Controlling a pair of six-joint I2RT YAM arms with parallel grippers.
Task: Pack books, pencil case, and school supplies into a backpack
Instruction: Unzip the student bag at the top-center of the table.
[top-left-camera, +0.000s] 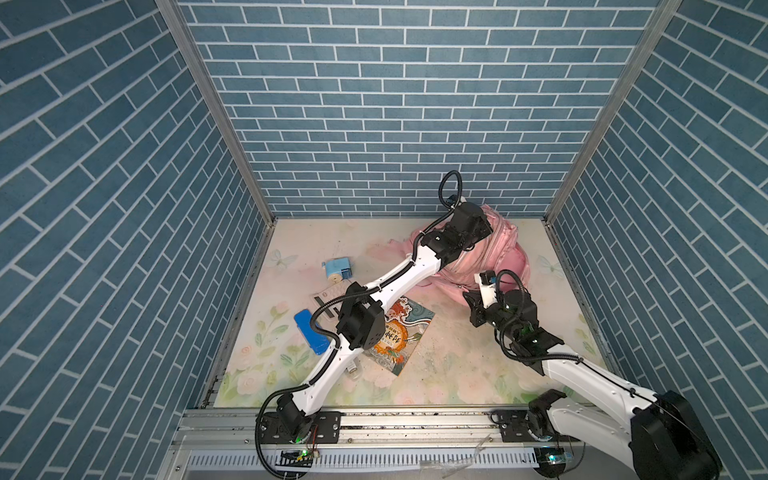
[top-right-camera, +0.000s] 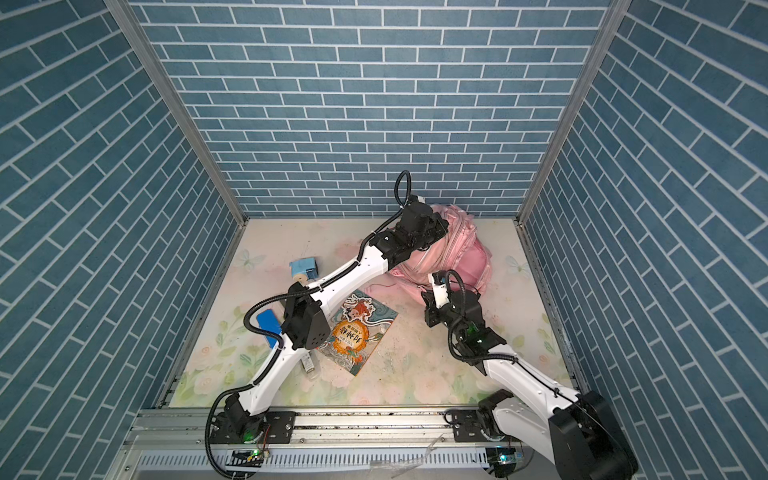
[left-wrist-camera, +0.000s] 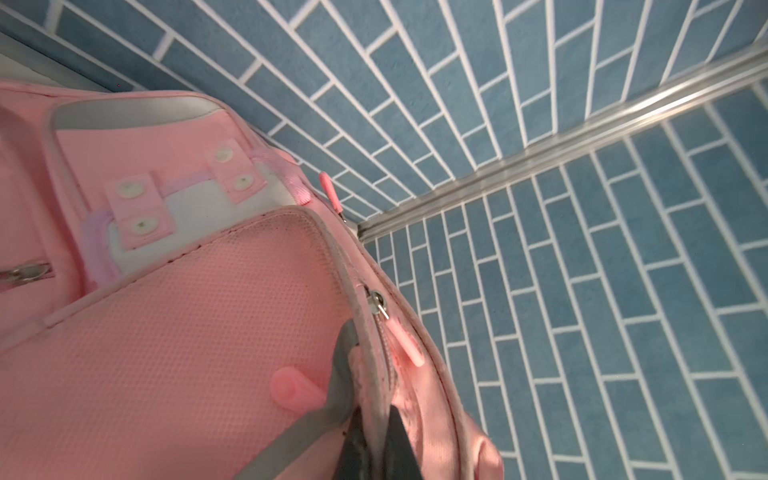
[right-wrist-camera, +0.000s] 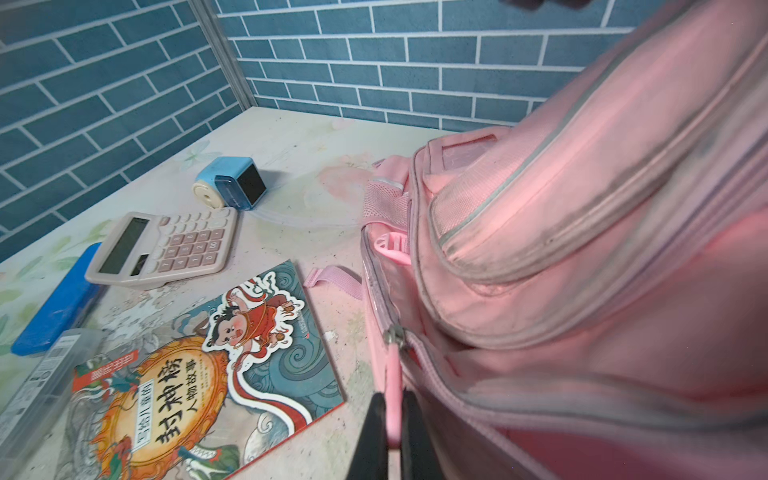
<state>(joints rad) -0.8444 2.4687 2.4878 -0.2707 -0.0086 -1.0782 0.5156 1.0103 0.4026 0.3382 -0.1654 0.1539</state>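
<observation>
The pale pink backpack (top-left-camera: 498, 257) (top-right-camera: 465, 257) lies at the back right of the table. My left gripper (left-wrist-camera: 375, 407) is shut on the backpack's (left-wrist-camera: 166, 332) grey-trimmed edge beside a zipper, near its top. My right gripper (right-wrist-camera: 393, 392) is shut on a pink zipper pull (right-wrist-camera: 392, 370) at the low front corner of the backpack (right-wrist-camera: 582, 208). The teal book (top-left-camera: 401, 332) (right-wrist-camera: 216, 365) lies flat mid-table. To its left are the light blue sharpener (top-left-camera: 336, 271) (right-wrist-camera: 232, 183), the calculator (right-wrist-camera: 166, 249) and a blue flat pencil case (top-left-camera: 311, 336) (right-wrist-camera: 58, 303).
A clear plastic case (right-wrist-camera: 37, 386) (top-right-camera: 309, 365) lies by the book's near left edge, partly under my left arm (top-left-camera: 361, 320). Blue brick walls close the table on three sides. A loose pink strap (right-wrist-camera: 332, 280) trails from the backpack toward the book.
</observation>
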